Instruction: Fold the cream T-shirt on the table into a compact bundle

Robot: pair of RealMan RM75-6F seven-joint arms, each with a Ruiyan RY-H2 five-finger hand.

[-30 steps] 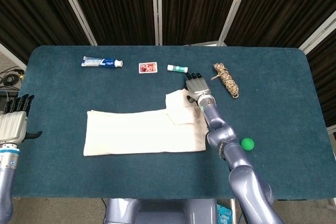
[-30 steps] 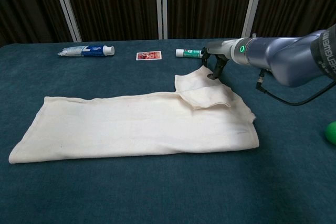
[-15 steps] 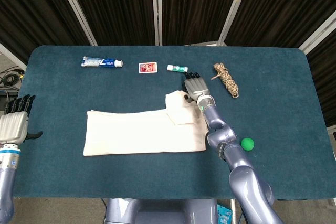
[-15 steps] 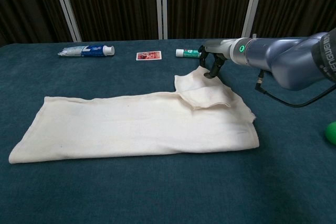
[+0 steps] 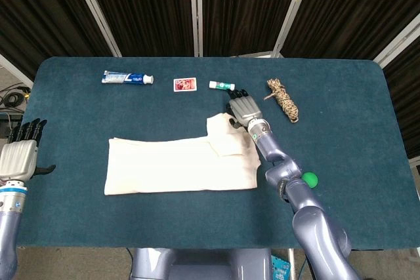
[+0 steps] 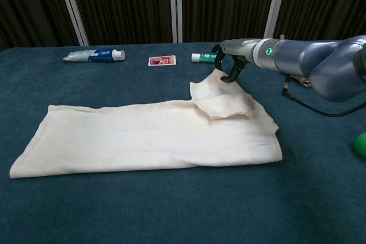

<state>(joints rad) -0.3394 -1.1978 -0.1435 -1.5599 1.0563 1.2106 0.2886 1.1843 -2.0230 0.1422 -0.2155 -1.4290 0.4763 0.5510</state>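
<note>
The cream T-shirt is lying near the front of the bench, folded into a long strip, sleeve flap turned in; bundling is looking unfinished; the right hand is hovering over the far corner, fingers curled, empty; the left hand is waiting open, well apart.

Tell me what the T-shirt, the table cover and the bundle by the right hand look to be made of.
T-shirt: soft matte woven or knit cloth, likely cotton; it drapes and creases. Table cover: teal fabric with a felt-like nap, no gloss. Bundle: twisted fibrous cord, probably jute or hemp, judging by its mottled tan strands. The right hand hangs at the shirt's far edge.
</note>
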